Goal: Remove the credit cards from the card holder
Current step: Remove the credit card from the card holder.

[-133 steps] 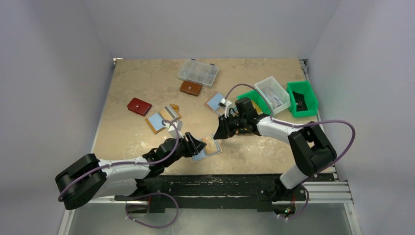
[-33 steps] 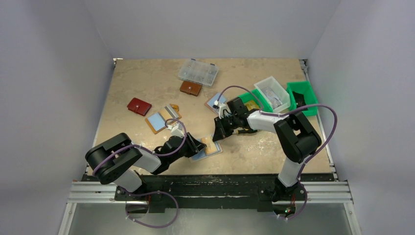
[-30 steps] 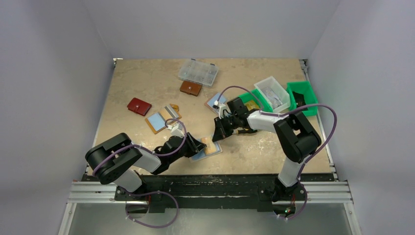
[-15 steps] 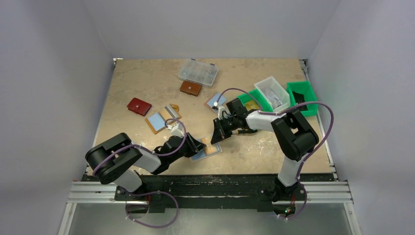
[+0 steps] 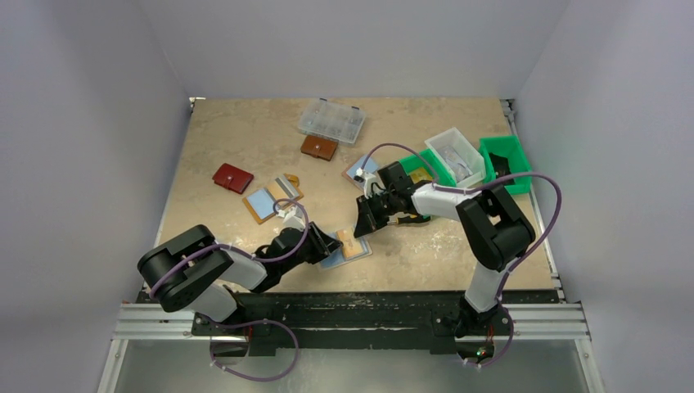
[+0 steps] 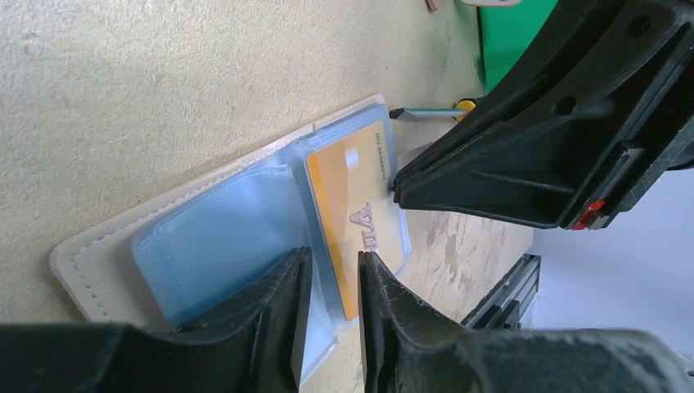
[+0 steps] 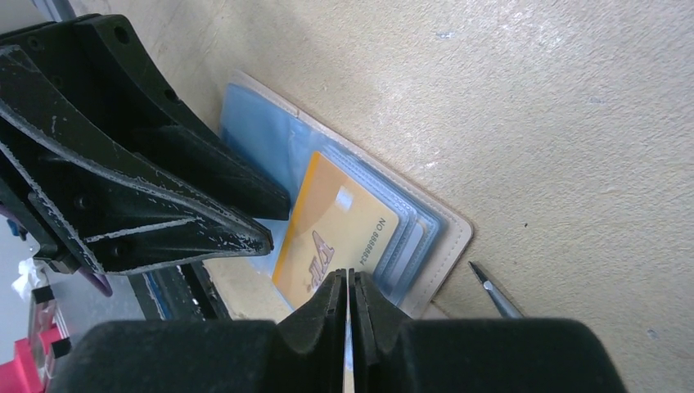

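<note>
Card holder (image 6: 75, 255): stitched beige, glossy blue sleeves (image 6: 217, 246), flat orange card (image 6: 360, 201)

1. Card holder (image 5: 353, 250) is lying open near the tabletop's (image 5: 245, 131) near edge, orange card (image 5: 349, 241) showing on it.
2. Left gripper (image 5: 331, 243) is on the holder's left part; right gripper (image 5: 362, 229) is at its far side.
3. Red wallet (image 5: 232, 178) sits by the left edge. Brown wallet (image 5: 318, 147) and clear box (image 5: 331, 120) are out toward the far edge.
</note>
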Robot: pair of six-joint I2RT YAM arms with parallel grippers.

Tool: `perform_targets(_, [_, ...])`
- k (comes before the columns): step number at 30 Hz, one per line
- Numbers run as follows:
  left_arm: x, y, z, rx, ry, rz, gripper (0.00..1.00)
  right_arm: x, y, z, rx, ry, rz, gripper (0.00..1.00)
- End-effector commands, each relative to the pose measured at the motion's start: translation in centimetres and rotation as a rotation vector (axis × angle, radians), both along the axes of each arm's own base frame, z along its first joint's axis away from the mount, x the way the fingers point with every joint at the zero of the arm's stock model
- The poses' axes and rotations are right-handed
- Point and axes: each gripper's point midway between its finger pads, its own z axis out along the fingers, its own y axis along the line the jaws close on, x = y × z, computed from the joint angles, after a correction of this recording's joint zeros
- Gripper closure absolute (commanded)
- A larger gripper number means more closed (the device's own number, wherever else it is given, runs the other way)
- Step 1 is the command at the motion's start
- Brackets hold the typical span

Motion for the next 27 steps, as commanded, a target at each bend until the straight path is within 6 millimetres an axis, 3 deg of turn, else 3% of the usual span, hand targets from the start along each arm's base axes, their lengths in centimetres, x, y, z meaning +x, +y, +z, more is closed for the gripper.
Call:
perform_targets(1, [0.3, 0.2, 0.6, -0.013, -0.022, 0.007, 0.69, 1.6, 0.1, 2.1, 0.005, -0.100, -0.005, 0.86])
perform_targets(8, [0.2, 0.0, 0.9, -0.020, -0.028, -0.003, 0.69, 2.0, -0.2, 2.3, -0.002, -0.115, -0.017, 0.86])
perform_targets(27, [0.2, -0.9, 1.2, -0.054, -0.035, -0.032, 0.69, -0.1, 0.3, -0.3, 0.013, 0.057, -0.011, 0.86])
